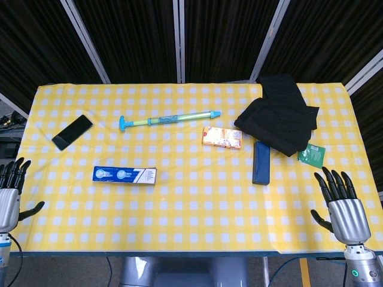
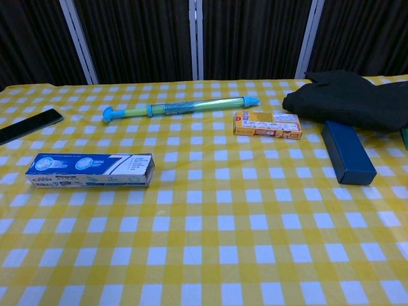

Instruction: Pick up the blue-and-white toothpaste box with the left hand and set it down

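The blue-and-white toothpaste box [image 1: 124, 174] [image 2: 90, 170] lies flat on the yellow checked tablecloth, left of centre, long side across. My left hand [image 1: 10, 191] is at the table's left front edge, fingers spread, holding nothing, well to the left of the box. At the right front edge my right hand [image 1: 341, 203] is also spread and empty. Neither hand shows in the chest view.
A black phone [image 1: 72, 132] [image 2: 29, 126] lies at far left. A blue-green tube toy [image 1: 169, 119] [image 2: 182, 106] lies behind the box. An orange box [image 1: 222, 137] [image 2: 267, 124], a dark blue case [image 1: 261, 162] [image 2: 347, 160], black cloth [image 1: 280, 115] [image 2: 357, 99] and a green packet [image 1: 312, 153] sit on the right.
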`<action>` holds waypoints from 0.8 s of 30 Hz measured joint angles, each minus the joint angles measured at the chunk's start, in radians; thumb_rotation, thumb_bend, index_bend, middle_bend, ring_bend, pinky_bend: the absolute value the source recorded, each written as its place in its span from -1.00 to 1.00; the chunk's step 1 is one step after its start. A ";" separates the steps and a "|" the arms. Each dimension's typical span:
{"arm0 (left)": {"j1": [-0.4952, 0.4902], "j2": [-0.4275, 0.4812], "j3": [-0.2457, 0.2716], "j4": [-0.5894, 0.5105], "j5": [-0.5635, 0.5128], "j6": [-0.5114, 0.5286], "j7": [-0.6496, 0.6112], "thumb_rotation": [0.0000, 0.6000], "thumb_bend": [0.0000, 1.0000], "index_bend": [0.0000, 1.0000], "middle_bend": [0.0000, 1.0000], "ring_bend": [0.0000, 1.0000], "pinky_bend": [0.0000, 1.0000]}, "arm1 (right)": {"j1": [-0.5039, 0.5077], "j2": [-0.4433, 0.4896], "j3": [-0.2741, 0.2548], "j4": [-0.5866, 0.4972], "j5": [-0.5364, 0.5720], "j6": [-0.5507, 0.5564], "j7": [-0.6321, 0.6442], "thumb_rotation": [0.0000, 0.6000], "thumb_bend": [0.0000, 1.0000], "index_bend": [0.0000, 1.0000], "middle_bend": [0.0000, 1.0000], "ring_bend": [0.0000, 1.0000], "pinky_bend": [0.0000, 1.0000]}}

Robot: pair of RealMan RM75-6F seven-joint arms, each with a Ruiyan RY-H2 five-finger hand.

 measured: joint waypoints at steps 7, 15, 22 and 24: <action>0.001 -0.002 0.004 -0.001 0.005 0.001 0.006 1.00 -0.88 -1.00 -1.00 -1.00 -1.00 | -0.003 0.002 -0.003 -0.002 0.001 0.002 0.002 1.00 -0.82 -1.00 -1.00 -1.00 -1.00; -0.006 -0.005 0.004 0.002 0.004 -0.011 0.006 1.00 -0.88 -1.00 -1.00 -1.00 -1.00 | -0.002 0.001 -0.004 -0.003 -0.001 -0.001 -0.003 1.00 -0.82 -1.00 -1.00 -1.00 -1.00; -0.018 -0.022 0.003 0.011 0.011 -0.019 0.019 1.00 -0.88 -1.00 -1.00 -1.00 -1.00 | -0.002 0.006 -0.005 -0.005 0.003 -0.004 0.010 1.00 -0.82 -0.97 -1.00 -1.00 -1.00; -0.021 -0.025 -0.002 0.012 0.013 -0.016 0.020 1.00 -0.87 -1.00 -1.00 -1.00 -0.96 | -0.002 0.007 -0.005 -0.005 0.003 -0.005 0.013 1.00 -0.82 -0.96 -1.00 -1.00 -1.00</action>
